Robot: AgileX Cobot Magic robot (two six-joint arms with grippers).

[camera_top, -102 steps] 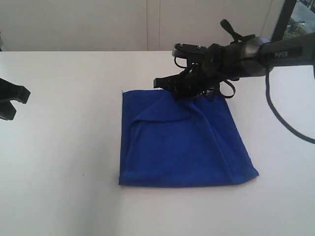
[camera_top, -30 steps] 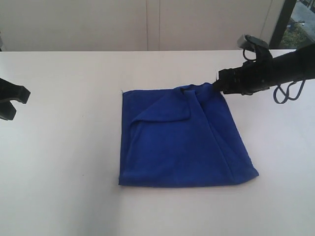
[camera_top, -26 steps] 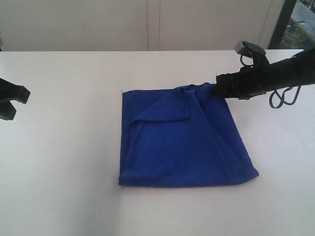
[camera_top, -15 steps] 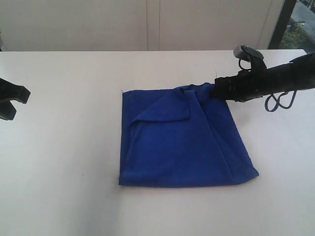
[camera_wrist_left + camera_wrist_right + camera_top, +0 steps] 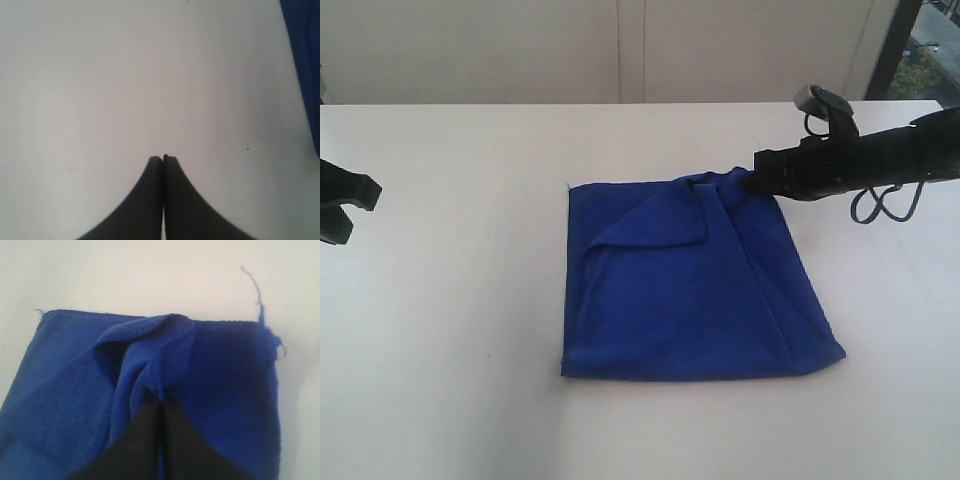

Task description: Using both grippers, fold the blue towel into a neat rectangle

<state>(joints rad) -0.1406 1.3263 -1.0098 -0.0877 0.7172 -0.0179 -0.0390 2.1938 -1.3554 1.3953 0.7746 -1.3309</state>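
Observation:
The blue towel (image 5: 690, 290) lies folded into a rough square on the white table, with a loose flap turned over near its far edge. My right gripper (image 5: 757, 175) reaches in low from the right to the towel's far right corner. In the right wrist view its jaws (image 5: 161, 399) are together, pinching a raised fold of the blue towel (image 5: 75, 390). My left gripper (image 5: 345, 205) rests at the table's left edge, well away from the cloth. It is shut on nothing (image 5: 163, 158), and only a strip of the towel (image 5: 306, 75) shows beside it.
The white table (image 5: 450, 330) spreads all round the towel. A pale wall runs behind it, with a dark window frame (image 5: 895, 45) at the far right. A cable loop (image 5: 885, 205) hangs under the right arm. A loose thread (image 5: 255, 287) sticks out from the towel's corner.
The right gripper's jaws have closed on the fold at the towel's far right corner, and the arm has edged slightly left. The left gripper and the rest of the towel have not moved.

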